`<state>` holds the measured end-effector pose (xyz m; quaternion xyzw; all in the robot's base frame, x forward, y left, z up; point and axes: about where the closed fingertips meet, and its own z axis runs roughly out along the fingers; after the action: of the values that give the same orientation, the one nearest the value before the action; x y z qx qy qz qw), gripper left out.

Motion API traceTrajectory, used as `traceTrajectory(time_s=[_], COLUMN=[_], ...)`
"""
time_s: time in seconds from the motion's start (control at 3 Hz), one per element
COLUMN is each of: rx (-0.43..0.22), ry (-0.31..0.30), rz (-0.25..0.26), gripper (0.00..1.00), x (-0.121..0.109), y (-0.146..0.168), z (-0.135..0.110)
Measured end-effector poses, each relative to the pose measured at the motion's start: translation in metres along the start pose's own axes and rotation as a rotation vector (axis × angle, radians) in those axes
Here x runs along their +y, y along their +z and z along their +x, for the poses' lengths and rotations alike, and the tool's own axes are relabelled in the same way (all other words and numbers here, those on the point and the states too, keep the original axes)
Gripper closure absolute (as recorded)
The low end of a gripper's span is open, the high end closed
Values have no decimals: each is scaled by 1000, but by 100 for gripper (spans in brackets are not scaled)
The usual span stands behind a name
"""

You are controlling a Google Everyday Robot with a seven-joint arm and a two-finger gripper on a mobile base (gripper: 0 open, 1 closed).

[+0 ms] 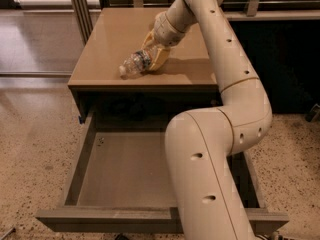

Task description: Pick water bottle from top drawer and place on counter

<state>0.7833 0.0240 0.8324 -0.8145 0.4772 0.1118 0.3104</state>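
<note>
The water bottle [134, 64], clear with a white cap and a dark label band, lies tilted with its cap end low on the counter [107, 44], near the counter's front edge. My gripper [152, 59] with yellowish fingers is opening around the bottle's rear part. The cap points to the front left. The top drawer [125, 171] is pulled out below the counter and its tray shows no objects; my arm hides its right part.
My large cream arm [215, 149] crosses the right half of the view in front of the drawer. Speckled terrazzo floor [30, 149] lies to the left and right. Metal posts [80, 6] and dark shelving stand behind the counter.
</note>
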Motion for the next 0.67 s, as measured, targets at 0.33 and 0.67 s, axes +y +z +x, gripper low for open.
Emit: traceTrajectory(time_s=[0.33, 0.67], rx=[0, 0], ry=[0, 0], rz=[16, 16], gripper=[58, 34], x=[-6, -6], y=[2, 0], z=[-1, -3])
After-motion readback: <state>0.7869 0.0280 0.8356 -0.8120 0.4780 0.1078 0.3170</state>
